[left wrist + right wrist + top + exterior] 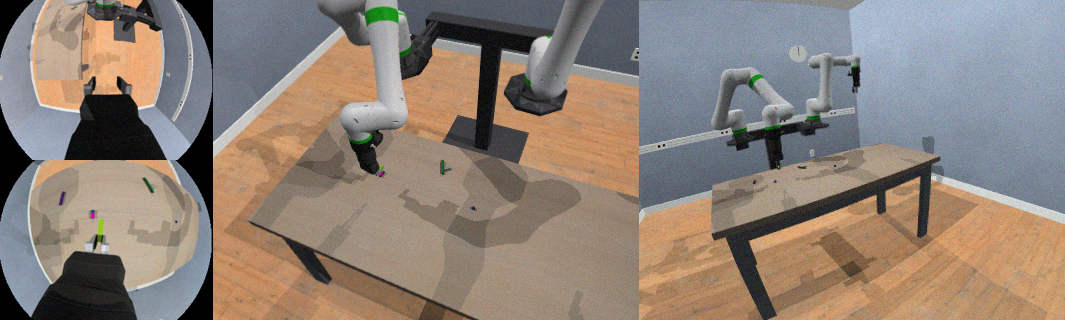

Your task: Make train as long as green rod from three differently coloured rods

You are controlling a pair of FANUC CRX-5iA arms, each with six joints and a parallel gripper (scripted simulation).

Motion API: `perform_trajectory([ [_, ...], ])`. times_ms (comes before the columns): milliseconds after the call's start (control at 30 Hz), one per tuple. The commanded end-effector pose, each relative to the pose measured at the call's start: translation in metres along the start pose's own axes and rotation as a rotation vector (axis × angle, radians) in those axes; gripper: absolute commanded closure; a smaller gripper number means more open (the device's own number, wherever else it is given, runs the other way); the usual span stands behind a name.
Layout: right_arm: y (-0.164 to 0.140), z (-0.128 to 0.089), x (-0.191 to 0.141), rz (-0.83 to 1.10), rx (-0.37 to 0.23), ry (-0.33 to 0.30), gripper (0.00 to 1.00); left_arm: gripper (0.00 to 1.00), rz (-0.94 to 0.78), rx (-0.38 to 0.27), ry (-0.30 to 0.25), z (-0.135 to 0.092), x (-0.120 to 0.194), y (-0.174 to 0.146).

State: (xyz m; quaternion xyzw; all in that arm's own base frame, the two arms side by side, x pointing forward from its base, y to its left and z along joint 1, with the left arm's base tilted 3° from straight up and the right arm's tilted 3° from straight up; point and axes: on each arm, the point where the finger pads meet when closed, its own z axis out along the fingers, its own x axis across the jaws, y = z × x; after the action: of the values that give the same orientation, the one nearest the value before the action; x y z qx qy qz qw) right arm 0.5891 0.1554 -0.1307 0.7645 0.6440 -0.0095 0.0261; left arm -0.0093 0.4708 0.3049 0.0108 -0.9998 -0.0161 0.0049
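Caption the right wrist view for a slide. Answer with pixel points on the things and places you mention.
Right gripper [99, 243] grips the lime rod [101, 228] near the blue and magenta rods [93, 214], purple [62, 198] and green [149, 185] farther off.

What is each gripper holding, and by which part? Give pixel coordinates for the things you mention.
The right gripper [377, 172] [99, 238] holds the lime rod [101, 228] by one end. The left gripper [855, 90] [106, 81] holds nothing.

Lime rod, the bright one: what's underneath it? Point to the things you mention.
The table top [388, 240] [839, 177] [46, 68] [118, 206] shows on both sides of the lime rod [381, 168] [778, 167] [101, 228]; whatever lies directly behind it in the right wrist view is hidden.
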Motion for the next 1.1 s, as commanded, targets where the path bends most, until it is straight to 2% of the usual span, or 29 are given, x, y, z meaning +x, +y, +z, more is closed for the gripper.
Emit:
perform_trajectory([
  [0, -0.001, -0.001, -0.034, -0.069, -0.004, 0.009, 0.76, 0.0, 0.0, -0.002, 0.0, -0.001, 0.0, 0.0],
  [633, -0.001, 0.002, -0.035, -0.07, -0.004, 0.01, 0.76, 0.0, 0.0, -0.002, 0.0, -0.001, 0.0, 0.0],
  [900, 0.0, 0.026, -0.034, -0.07, -0.004, 0.01, 0.76, 0.0, 0.0, -0.002, 0.0, -0.001, 0.0, 0.0],
  [967, 0.0, 0.026, -0.034, -0.07, -0.004, 0.01, 0.76, 0.0, 0.0, -0.002, 0.0, -0.001, 0.0, 0.0],
  [1067, 0.0, 0.039, -0.034, -0.07, -0.004, 0.01, 0.76, 0.0, 0.0, -0.002, 0.0, -0.001, 0.0, 0.0],
])
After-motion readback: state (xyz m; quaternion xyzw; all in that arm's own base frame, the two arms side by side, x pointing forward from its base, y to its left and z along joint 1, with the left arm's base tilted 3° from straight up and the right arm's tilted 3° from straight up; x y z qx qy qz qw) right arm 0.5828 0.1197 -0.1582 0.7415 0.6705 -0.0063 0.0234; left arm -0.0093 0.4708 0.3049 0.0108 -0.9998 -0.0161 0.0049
